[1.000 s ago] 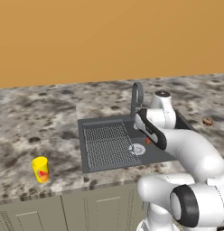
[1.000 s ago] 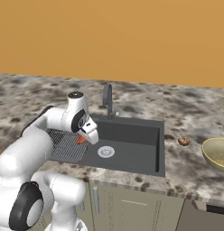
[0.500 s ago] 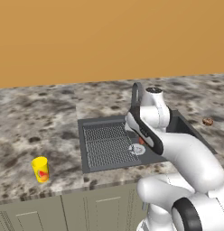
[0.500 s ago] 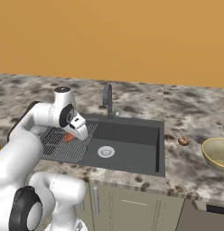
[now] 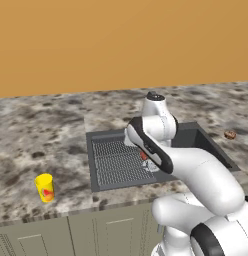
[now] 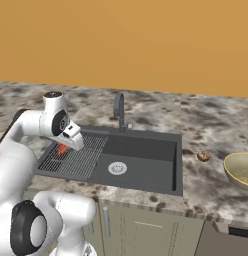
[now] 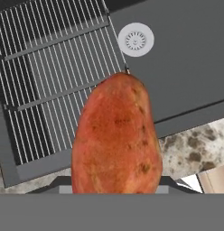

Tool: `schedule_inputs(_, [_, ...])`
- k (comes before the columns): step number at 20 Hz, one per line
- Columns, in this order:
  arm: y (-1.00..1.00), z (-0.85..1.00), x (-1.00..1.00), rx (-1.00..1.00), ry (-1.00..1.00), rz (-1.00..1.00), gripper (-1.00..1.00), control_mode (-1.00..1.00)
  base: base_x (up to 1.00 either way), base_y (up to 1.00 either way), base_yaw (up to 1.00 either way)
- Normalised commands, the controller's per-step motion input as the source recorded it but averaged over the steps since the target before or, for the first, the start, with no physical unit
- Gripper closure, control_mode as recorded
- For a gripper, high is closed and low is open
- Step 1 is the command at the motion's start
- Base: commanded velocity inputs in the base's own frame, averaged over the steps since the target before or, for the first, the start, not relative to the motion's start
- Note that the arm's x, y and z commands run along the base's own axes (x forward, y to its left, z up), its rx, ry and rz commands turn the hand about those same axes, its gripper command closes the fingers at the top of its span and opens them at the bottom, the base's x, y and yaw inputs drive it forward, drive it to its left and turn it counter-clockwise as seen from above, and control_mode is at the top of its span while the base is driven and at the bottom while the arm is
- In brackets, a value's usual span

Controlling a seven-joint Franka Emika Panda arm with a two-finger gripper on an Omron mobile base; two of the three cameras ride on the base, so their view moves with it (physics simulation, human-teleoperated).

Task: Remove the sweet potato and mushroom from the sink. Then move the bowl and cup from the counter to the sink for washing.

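My gripper (image 6: 62,148) grasps the sweet potato (image 7: 117,137) above the sink's (image 6: 146,150) ribbed drainer grid (image 7: 46,67); I see the mushroom (image 6: 203,156) lying on the worktop (image 6: 206,125).

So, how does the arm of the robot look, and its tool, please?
The white, glossy, rounded arm is built of thick tubular segments. Its joints are marked by dark bands and round dark-grey end caps; one cap sits on top of the upper joint. The tool has a small, white, boxy body. No cables can be seen.
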Motion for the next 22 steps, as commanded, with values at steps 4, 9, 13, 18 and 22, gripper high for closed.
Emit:
schedule_inputs(4, [0.53, 0.08, -0.02, 0.00, 0.00, 0.10, 1.00, -1.00, 0.00, 0.00, 0.00])
schedule_inputs(9, [0.51, 0.02, 0.00, -0.01, 0.00, 0.08, 1.00, -1.00, 0.00, 0.00, 0.00])
schedule_inputs(13, [0.49, 0.00, 0.00, -0.02, 0.00, 0.09, 1.00, -1.00, 0.00, 0.00, 0.00])
schedule_inputs(18, [0.45, 0.00, 0.00, 0.00, 0.00, 0.08, 1.00, -1.00, 0.00, 0.00, 0.00])
schedule_inputs(22, [0.49, -0.02, 0.00, 0.00, 0.00, 0.04, 1.00, -1.00, 0.00, 0.00, 0.00])
